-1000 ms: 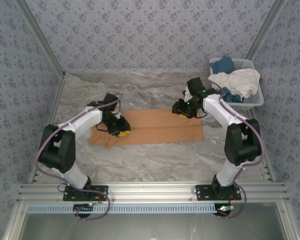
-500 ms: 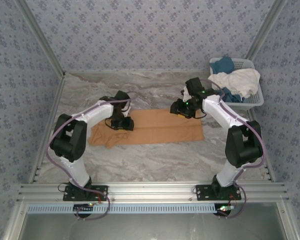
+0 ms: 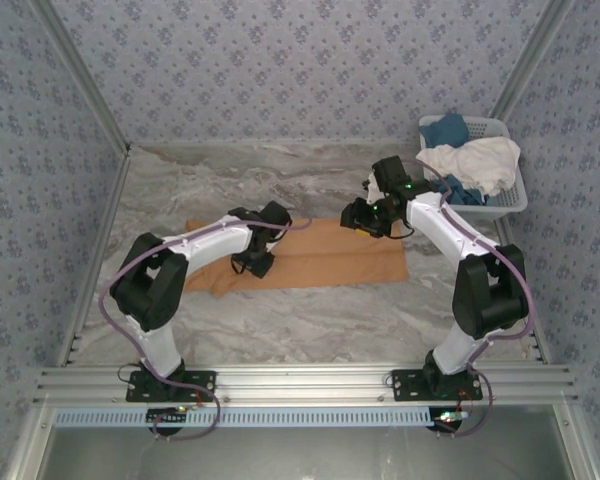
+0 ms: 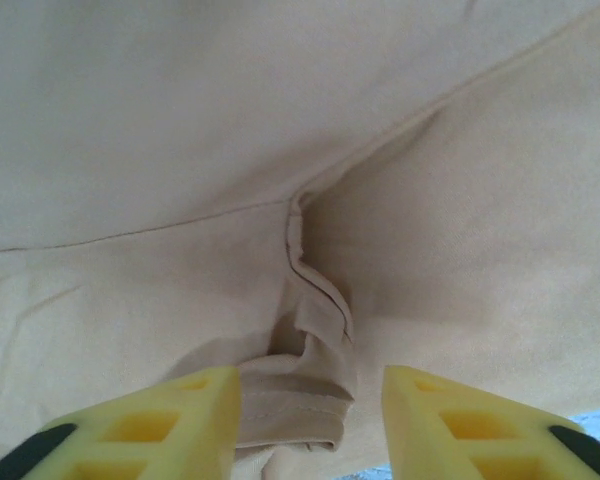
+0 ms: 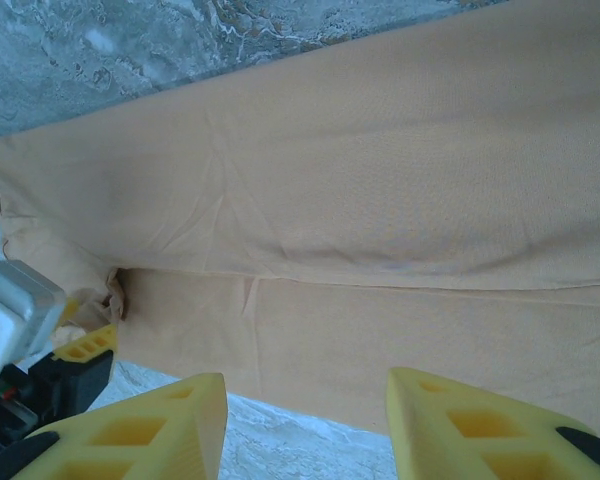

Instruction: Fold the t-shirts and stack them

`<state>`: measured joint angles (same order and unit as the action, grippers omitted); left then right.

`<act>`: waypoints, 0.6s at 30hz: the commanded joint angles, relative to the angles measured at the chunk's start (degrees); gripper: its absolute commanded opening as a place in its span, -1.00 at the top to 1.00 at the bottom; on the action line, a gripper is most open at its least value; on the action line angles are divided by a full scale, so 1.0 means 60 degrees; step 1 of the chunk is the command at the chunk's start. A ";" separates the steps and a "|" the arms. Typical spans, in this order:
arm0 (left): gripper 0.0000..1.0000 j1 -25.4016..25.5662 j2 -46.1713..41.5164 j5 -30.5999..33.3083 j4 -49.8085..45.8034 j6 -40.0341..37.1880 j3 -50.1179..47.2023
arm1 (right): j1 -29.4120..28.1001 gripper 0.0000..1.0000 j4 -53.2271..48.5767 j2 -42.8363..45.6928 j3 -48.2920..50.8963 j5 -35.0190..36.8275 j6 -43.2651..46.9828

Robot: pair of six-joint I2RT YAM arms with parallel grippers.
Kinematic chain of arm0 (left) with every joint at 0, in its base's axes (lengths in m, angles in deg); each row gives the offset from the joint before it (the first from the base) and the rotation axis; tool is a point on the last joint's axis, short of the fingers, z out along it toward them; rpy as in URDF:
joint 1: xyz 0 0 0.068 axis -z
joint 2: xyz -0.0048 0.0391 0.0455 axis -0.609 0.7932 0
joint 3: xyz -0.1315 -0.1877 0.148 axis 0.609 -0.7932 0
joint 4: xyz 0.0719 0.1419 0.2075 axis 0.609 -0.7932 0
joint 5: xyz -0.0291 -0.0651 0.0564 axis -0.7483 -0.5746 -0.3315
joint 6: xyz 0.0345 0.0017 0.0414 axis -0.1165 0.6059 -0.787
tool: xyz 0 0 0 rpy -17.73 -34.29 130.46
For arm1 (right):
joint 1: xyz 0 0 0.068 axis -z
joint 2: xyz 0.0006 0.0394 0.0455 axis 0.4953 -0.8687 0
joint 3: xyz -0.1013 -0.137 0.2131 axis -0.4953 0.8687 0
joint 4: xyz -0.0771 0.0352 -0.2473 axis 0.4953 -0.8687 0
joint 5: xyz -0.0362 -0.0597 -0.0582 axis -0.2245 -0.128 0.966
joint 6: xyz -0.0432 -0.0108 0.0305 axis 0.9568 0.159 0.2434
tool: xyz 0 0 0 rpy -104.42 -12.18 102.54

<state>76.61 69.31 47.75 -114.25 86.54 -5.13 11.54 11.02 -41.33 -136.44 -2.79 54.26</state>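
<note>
Nearest to me, the left arm is reaching further to the right than it was a second ago. The left gripper [image 3: 253,263] is now hanging over the near edge of the orange-tan shirt [image 3: 330,255], left of its middle, about where it was before. From its wrist view the left gripper [image 4: 310,382] is standing with its yellow fingers [image 4: 180,415] apart. A small bunched fold of the shirt [image 4: 180,150] is lying between them, with a gap showing on one side, so it is released rather than pinching.

The shirt is lying as a long folded strip across the middle of the marble table [image 3: 310,320]. With the left arm across its left end, its near-left part is still showing bunched.

Beyond it, the right gripper [image 3: 362,215] is hovering over the shirt's far right part, about where it was a second ago. Its fingers are spread with nothing between them, the right gripper [image 5: 307,385] looking down on the shirt [image 5: 380,180] and a strip of table [image 5: 130,50].

Farthest off, in the right corner, the white basket [image 3: 510,205] is holding a white shirt [image 3: 475,160] and a blue shirt [image 3: 445,130], unchanged.
</note>
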 commanded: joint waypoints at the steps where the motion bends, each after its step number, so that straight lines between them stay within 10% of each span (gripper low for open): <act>1: 0.24 0.0105 0.0082 0.0614 -0.0149 -0.0159 -0.0227 | -0.0032 0.04 -0.0060 0.0069 0.0043 -0.0238 -0.0144; 18: 1.00 0.0121 -0.0560 -0.0055 -0.0557 0.0668 -0.0406 | -0.0050 0.07 -0.0135 0.0130 0.0043 -0.0237 -0.0169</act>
<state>77.18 68.85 49.94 -114.58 88.22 -7.89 11.54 11.04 -41.33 -136.40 -3.21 53.84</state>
